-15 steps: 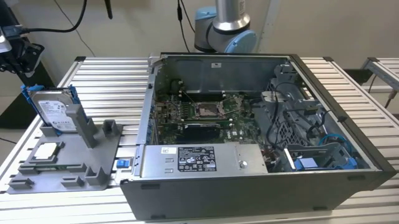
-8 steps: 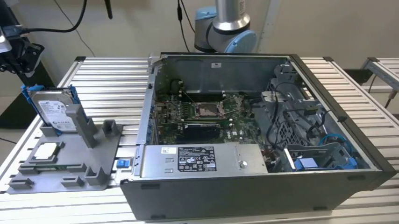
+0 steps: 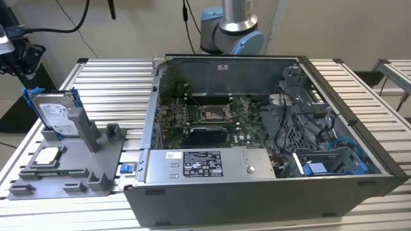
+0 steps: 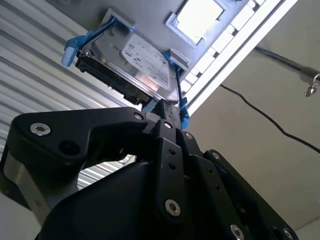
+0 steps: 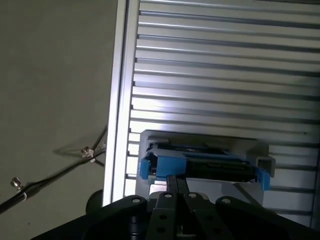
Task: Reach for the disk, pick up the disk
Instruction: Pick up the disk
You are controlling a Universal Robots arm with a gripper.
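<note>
The disk (image 3: 55, 113) stands on edge in a grey holder (image 3: 70, 178) at the exterior view's left, its white label and blue frame showing. My black gripper (image 3: 27, 77) hangs just above its upper far corner. In both wrist views the two fingers lie pressed together, and the gripper (image 4: 167, 107) (image 5: 176, 179) points its tips at the blue-framed edge of the disk (image 4: 135, 62) (image 5: 210, 167). The tips reach that edge. I cannot tell whether they pinch any part of the frame. The disk rests in its slot.
A square processor chip (image 3: 48, 156) lies flat on the same holder. A small blue clip (image 3: 126, 168) sits beside an open computer case (image 3: 257, 125) that takes up the table's middle. The slatted aluminium table (image 3: 115, 82) ends close behind the disk; cables (image 5: 60, 170) run below.
</note>
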